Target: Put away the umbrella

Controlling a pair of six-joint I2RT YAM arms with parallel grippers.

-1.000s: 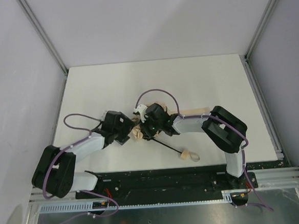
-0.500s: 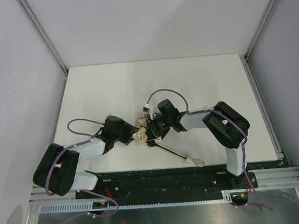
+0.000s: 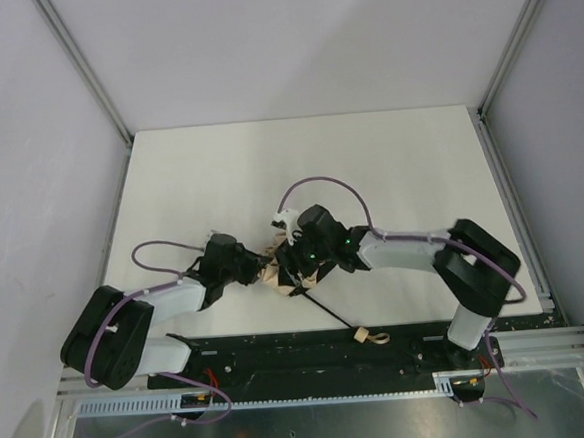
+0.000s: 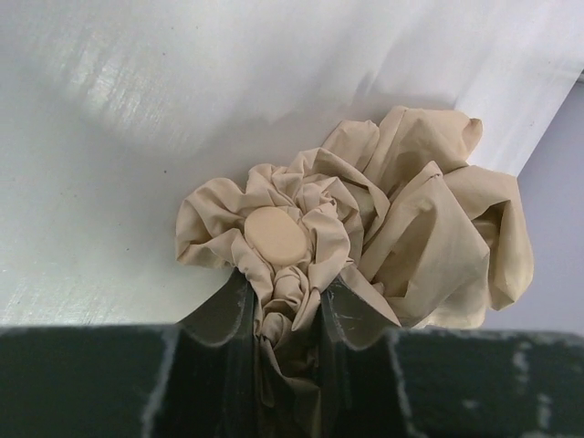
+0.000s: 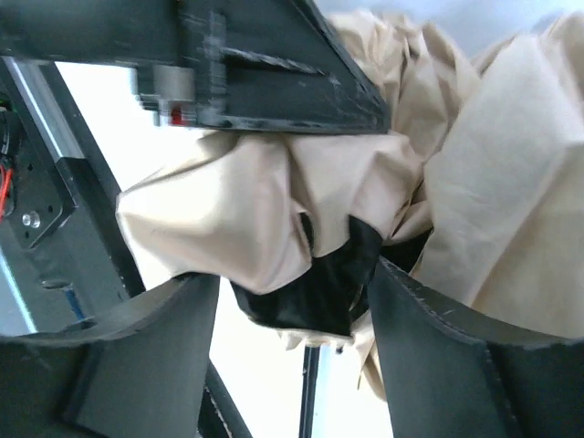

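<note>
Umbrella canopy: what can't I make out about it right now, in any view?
- Top view: shiny tan-beige fabric umbrella, canopy mostly hidden beneath left gripper and right gripper.
- Left wrist view: thin black shaft and small tan handle out of frame.
- Right wrist view: fabric fills the picture's middle and right; whether the right gripper touches it is unclear.

A white surface [image 3: 368,164] fills the middle of the top view, pale grey walls [image 3: 289,39] behind and beside it. Aluminium posts [image 3: 81,68] rise at its far corners. A black plate [image 3: 281,352] runs along its near edge, a slotted metal rail [image 3: 325,399] just below.
</note>
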